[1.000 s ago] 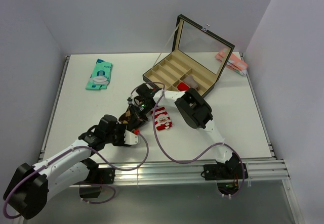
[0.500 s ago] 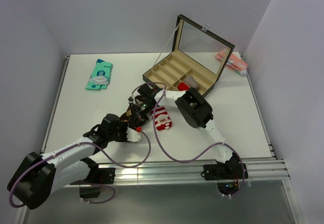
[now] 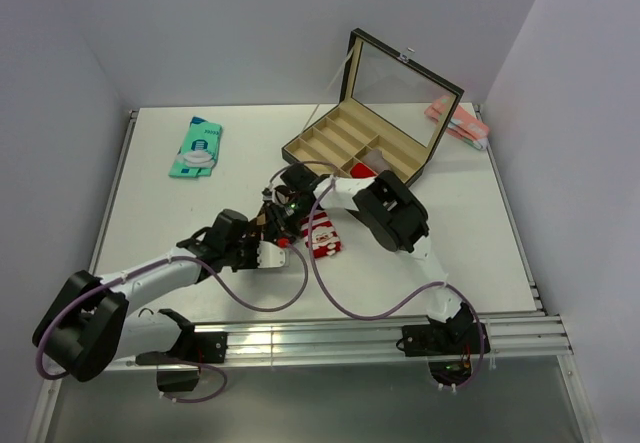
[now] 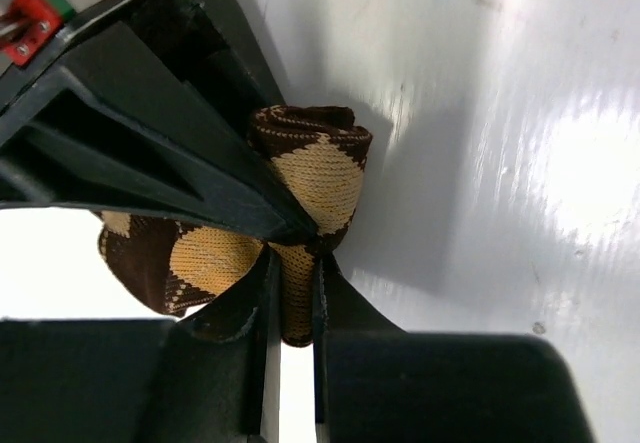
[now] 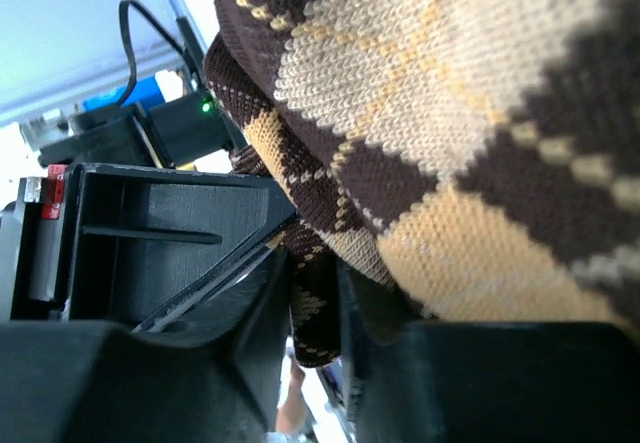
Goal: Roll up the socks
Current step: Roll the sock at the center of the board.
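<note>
The brown and tan argyle sock (image 3: pixel 270 220) sits bunched near the table's middle, between my two grippers. My left gripper (image 3: pixel 262 239) reaches in from the near left. In the left wrist view it (image 4: pixel 292 268) is shut on a fold of the argyle sock (image 4: pixel 315 168). My right gripper (image 3: pixel 281 206) comes from the far side. In the right wrist view it (image 5: pixel 315 298) is opening around a strip of the same sock (image 5: pixel 420 93). The red-and-white Santa sock (image 3: pixel 322 235) lies flat just right of them, untouched.
An open compartment box (image 3: pixel 345 143) with a raised clear lid (image 3: pixel 400 93) stands behind the grippers; a red roll (image 3: pixel 361 170) lies in it. A teal packet (image 3: pixel 196 147) lies at the back left. A pink item (image 3: pixel 455 121) sits at the back right corner.
My left gripper has moved right and forward to the argyle sock and shut on a fold of it. The right gripper has shifted slightly away from me with the sock.
</note>
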